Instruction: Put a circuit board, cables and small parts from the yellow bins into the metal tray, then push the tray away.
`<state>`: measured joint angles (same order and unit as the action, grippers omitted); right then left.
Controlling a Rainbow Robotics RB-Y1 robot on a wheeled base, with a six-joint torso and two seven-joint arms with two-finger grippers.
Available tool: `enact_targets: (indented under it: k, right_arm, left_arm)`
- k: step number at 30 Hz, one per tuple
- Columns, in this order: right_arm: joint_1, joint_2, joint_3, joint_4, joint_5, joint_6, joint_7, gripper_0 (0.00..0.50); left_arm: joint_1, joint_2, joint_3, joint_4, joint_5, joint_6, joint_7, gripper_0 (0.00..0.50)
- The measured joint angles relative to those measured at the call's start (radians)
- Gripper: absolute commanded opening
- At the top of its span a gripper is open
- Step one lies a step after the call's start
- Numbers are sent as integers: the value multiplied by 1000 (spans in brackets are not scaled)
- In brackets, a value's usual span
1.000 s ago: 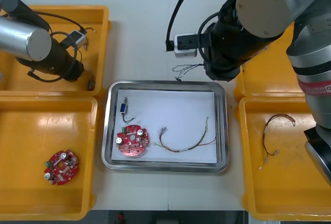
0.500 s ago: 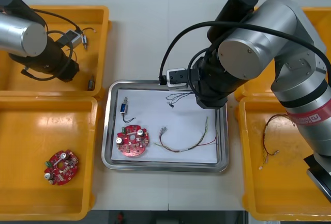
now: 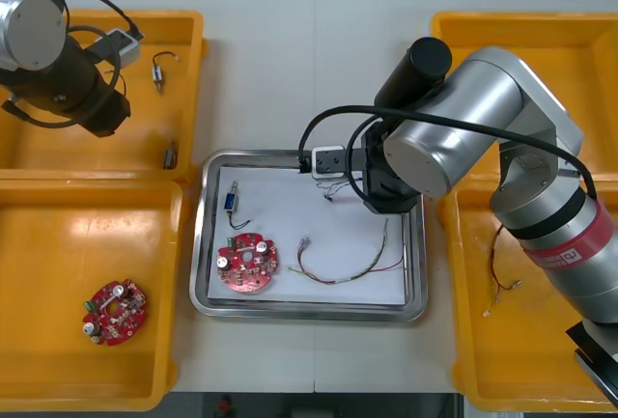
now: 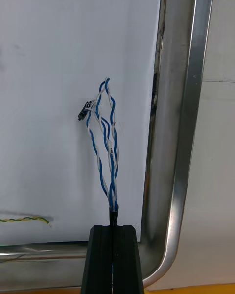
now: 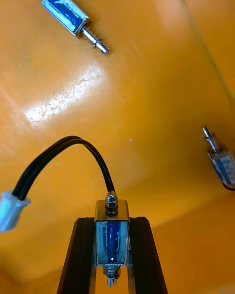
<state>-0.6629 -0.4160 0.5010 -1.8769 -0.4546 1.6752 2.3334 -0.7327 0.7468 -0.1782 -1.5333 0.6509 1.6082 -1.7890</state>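
My right gripper [image 4: 113, 229] is shut on a twisted blue and white cable [image 4: 105, 142], whose loose strands hang over the white inside of the metal tray [image 4: 182, 127], near its far right corner. From the front, that cable [image 3: 332, 187] dangles just inside the tray's far rim [image 3: 290, 156]. In the tray lie a round red circuit board [image 3: 247, 264], a small metal part [image 3: 232, 201] and a red and yellow cable [image 3: 351, 264]. Over the far left yellow bin [image 3: 188, 41], my left gripper [image 5: 112, 225] is shut on a small metal part [image 5: 111, 235] with a black cable.
Two more small metal parts [image 5: 73, 22] [image 5: 220, 162] lie on the bin floor beyond the left fingers. A second circuit board [image 3: 115, 311] sits in the near left bin [image 3: 39, 244]. A cable [image 3: 507, 254] lies in the near right bin [image 3: 502, 360].
My right arm has swung toward the near side, carrying the blue and white cable from beyond the tray's far rim to over the tray. The left arm has risen.
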Motion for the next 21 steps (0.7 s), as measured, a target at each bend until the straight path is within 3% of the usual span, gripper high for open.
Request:
enact_targets:
  k: [6, 13, 18, 20, 21]
  right_arm:
    - [25, 21, 2, 0, 21, -16, -10, 0]
    - [65, 24, 60, 0, 128, -79, -61, 0]
    - [66, 24, 97, -1, 140, -79, -145, 0]
    - [66, 24, 98, -1, 140, -79, -145, 63]
    - [66, 24, 98, -1, 140, -79, -145, 196]
  left_arm:
    - [0, -1, 0, -119, -3, 100, 124, 2]
    - [0, -8, 1, -238, -4, 189, 384, 0]
    - [0, -14, 19, -289, -3, 245, 397, 3]
    - [0, -16, 30, -300, -2, 263, 397, 2]
    - [0, -17, 33, -305, -2, 270, 397, 2]
